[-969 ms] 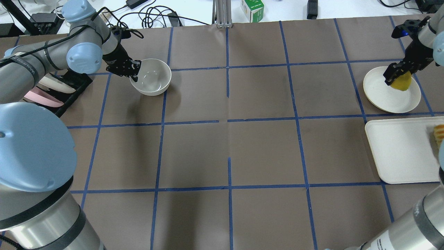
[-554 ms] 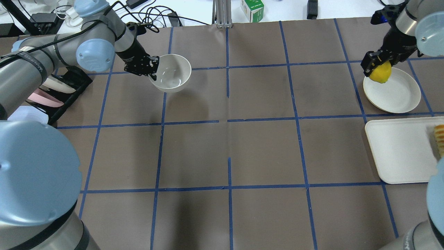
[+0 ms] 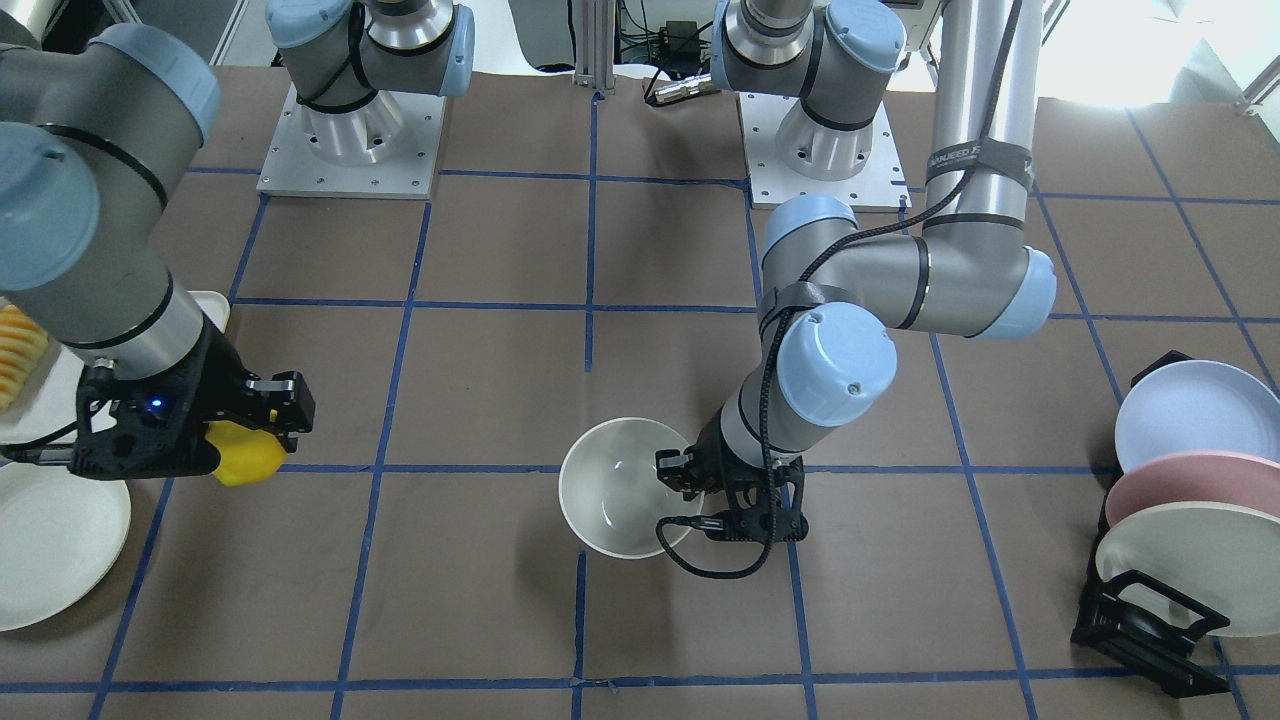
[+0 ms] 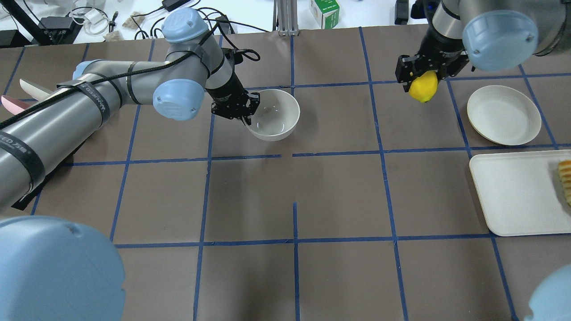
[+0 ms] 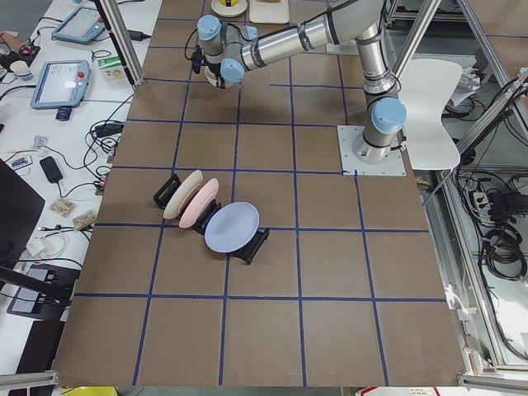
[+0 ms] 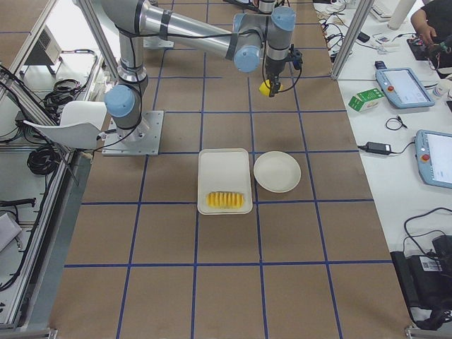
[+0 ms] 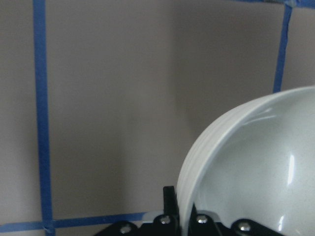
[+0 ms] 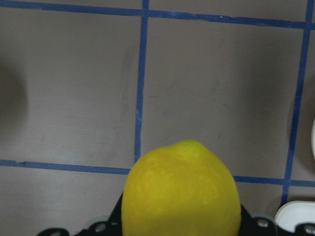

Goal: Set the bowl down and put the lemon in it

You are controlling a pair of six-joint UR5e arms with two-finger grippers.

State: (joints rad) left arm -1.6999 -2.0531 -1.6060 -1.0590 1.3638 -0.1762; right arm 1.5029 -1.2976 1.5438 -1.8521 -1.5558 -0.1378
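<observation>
Overhead exterior view: nearest the robot, a white tray (image 4: 513,196) lay on the right side of the table (image 4: 339,196), with a row of fruit slices (image 4: 565,180) at its right edge. Just beyond the tray sat the flat plate (image 4: 504,115), close to it but not touching. Further out and left of the table's middle line was the bowl (image 4: 273,115), mouth upward. The left gripper (image 4: 247,118) was clamped on its rim on the side toward the robot's left. The left wrist view showed the rim passing between the two fingers, one inside and one outside the wall. Whether the bowl's base touched the table could not be told. At about the same depth on the left, a black rack (image 3: 1100,605) held the racked plates (image 3: 1190,425), blue, pink and white, standing on edge. A little farther still, on the right half, the lemon (image 4: 424,88) was gripped from above in the right gripper (image 4: 421,78), with the fingers closed on its sides. It hung above the table, beside the flat plate but clear of it, and well apart from the bowl. Past the table's far edge stood a green carton (image 4: 324,12) and loose cables (image 4: 196,20).
</observation>
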